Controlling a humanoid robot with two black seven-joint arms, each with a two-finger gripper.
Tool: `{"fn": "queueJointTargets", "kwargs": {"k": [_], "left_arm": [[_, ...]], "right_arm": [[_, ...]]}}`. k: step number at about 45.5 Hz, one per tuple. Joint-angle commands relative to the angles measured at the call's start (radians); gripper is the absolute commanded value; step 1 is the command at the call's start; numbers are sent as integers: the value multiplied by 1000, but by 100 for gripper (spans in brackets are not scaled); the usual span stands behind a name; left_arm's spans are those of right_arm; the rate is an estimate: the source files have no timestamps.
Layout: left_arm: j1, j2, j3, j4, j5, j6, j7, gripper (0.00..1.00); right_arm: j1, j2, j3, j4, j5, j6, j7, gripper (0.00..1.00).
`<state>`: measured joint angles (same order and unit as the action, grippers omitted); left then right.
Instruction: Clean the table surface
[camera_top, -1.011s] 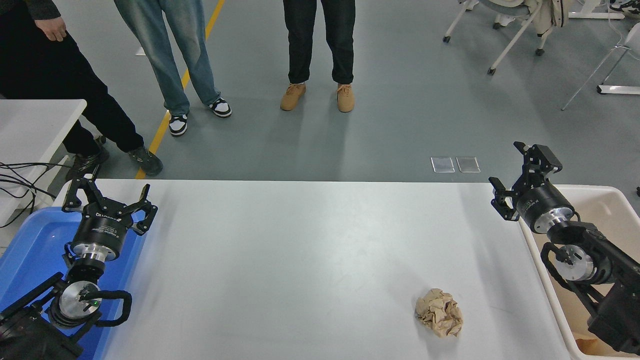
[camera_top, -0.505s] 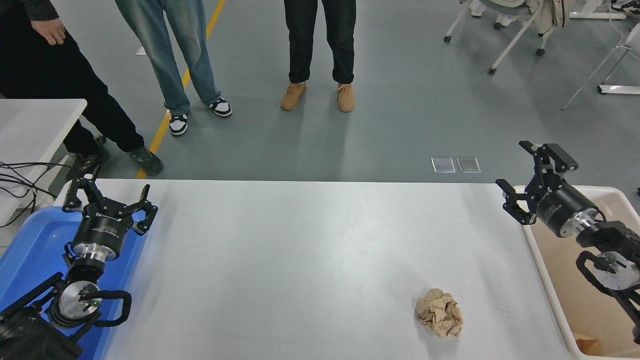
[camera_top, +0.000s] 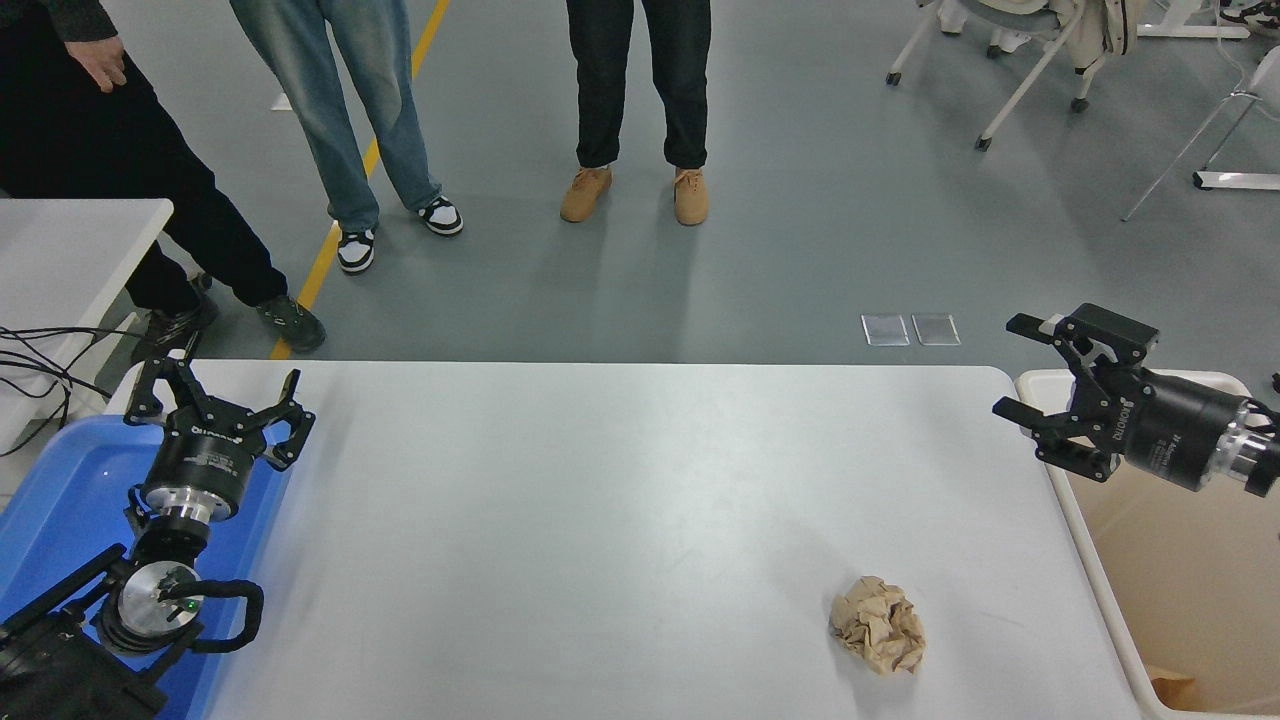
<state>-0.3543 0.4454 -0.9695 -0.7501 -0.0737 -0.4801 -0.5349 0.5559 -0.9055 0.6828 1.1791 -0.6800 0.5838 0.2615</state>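
Note:
The white table surface (camera_top: 600, 500) fills the lower middle of the head view. A crumpled brown paper ball (camera_top: 878, 625) lies on it near the front right. My right gripper (camera_top: 1020, 368) hangs open over the table's far right corner, fingers pointing left, well behind and to the right of the paper ball, with nothing between them. My left gripper (camera_top: 215, 395) is parked open above the table's left edge.
A blue bin (camera_top: 70, 500) sits under the left arm, a beige bin (camera_top: 1190, 560) beside the table's right edge. A smaller white table (camera_top: 70, 250) with cables stands at the far left. Three people's legs stand on the grey floor beyond.
My right arm has swung rightward and turned level, so its gripper now points left over the beige bin's far rim. The paper ball and left arm have not moved.

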Motion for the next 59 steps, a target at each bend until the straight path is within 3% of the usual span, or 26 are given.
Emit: {"fn": "queueJointTargets", "kwargs": {"k": [1, 16, 25, 33, 46, 59], "left_arm": [[0, 1, 0, 0, 0, 0, 1, 99], [0, -1, 0, 0, 0, 0, 1, 99], [0, -1, 0, 0, 0, 0, 1, 99], [0, -1, 0, 0, 0, 0, 0, 99], [0, -1, 0, 0, 0, 0, 1, 99], [0, 1, 0, 0, 0, 0, 1, 99]], "right_arm": [[21, -53, -17, 152, -236, 21, -2, 99], [58, -36, -14, 260, -585, 7, 1, 99], [39, 14, -23, 303, -795, -107, 2, 99], [42, 40, -144, 303, -852, -127, 1, 99], [41, 57, -247, 292, -1113, -131, 7, 99], [33, 73, -313, 271, -1159, -191, 5, 99]]}}
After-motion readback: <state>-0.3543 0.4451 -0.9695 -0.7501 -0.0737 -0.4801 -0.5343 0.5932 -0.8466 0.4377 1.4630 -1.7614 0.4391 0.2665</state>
